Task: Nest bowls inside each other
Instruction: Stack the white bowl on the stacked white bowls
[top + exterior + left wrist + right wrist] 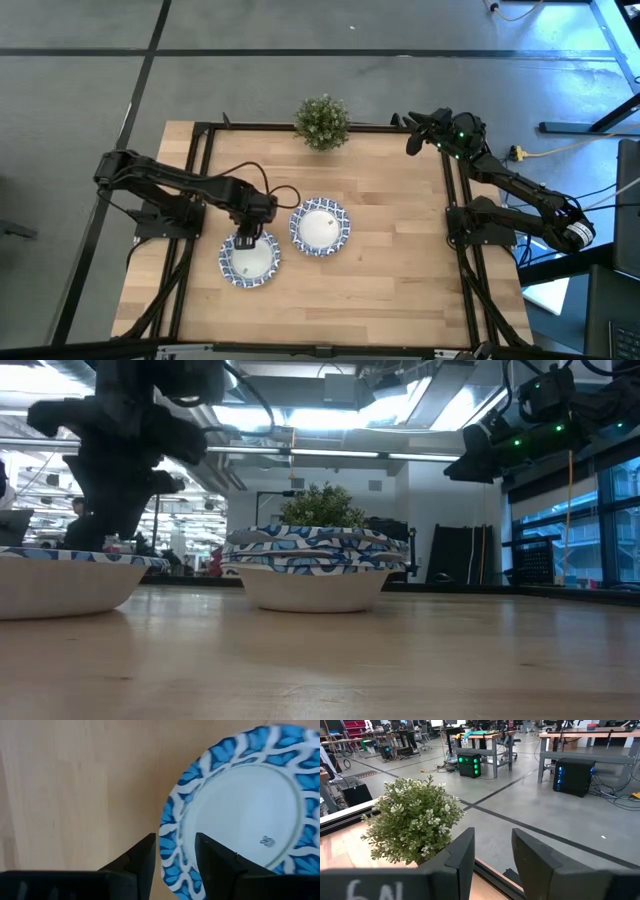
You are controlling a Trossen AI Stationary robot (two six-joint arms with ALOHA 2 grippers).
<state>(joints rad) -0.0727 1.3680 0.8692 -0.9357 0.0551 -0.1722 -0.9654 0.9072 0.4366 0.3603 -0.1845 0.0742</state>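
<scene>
Left gripper point(244, 238) hangs over the far rim of the single bowl point(249, 260) at the left front of the table point(400, 270). In the left wrist view its two fingers point(142, 862) stand a narrow gap apart, straddling the patterned rim, one outside over bare wood and one over the blue band; whether they press the rim cannot be told. That bowl point(245, 805) lies near the table's left rail, with a strip of bare wood between it and the front edge.

Just to its right, the rims close but apart, sits the stack of bowls point(320, 226); the low view shows several patterned rims point(315, 550) nested one in another, though the count is hard to tell. Behind the stack, at the middle of the far edge, stands the small green plant point(322, 122).

From the stack rightward the tabletop is open wood all the way to the right rail and the front edge.

Right gripper point(415, 135) waits raised at the far right corner, over the table's edge, its fingers point(462, 855) parted a little and holding nothing, the plant point(412, 820) ahead of it.
</scene>
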